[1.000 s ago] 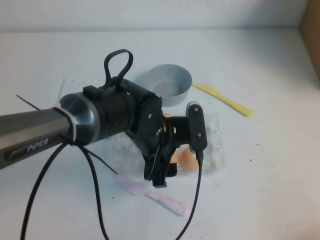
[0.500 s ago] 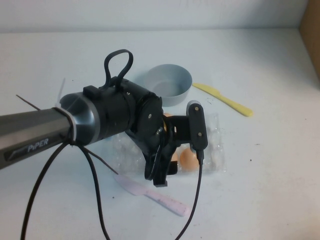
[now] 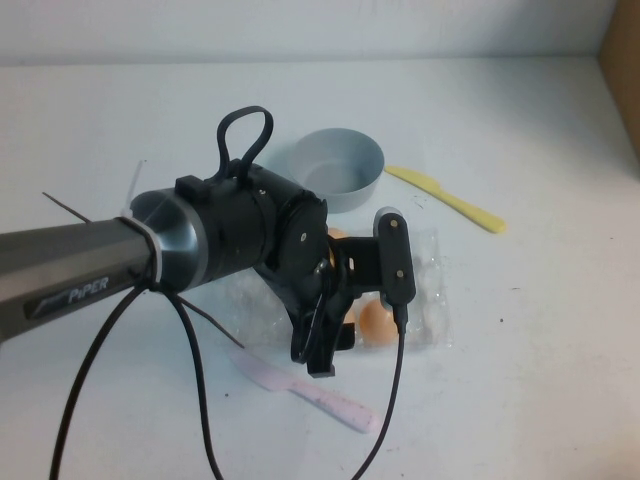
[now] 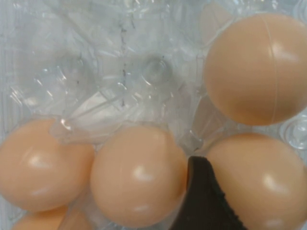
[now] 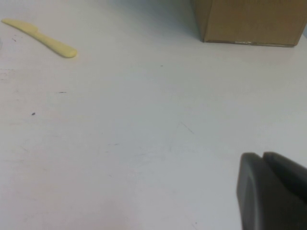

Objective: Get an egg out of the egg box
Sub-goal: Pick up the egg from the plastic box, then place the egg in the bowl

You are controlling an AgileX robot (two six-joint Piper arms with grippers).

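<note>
A grey bowl (image 3: 340,168) is sitting at twelve o'clock, a yellow knife (image 3: 445,198) at two, a pink knife (image 3: 310,392) at six, a cardboard box (image 5: 249,21) lying far right.

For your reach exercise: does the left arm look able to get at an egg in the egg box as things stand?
Probably yes. The left end effector hangs over the egg box, one finger already down between two eggs, nothing covering them. The right end effector sits parked apart.

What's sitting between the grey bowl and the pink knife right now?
In the high view, the egg box with its eggs lies between grey bowl and pink knife; the left gripper hangs over it. Right gripper sits aside.
</note>
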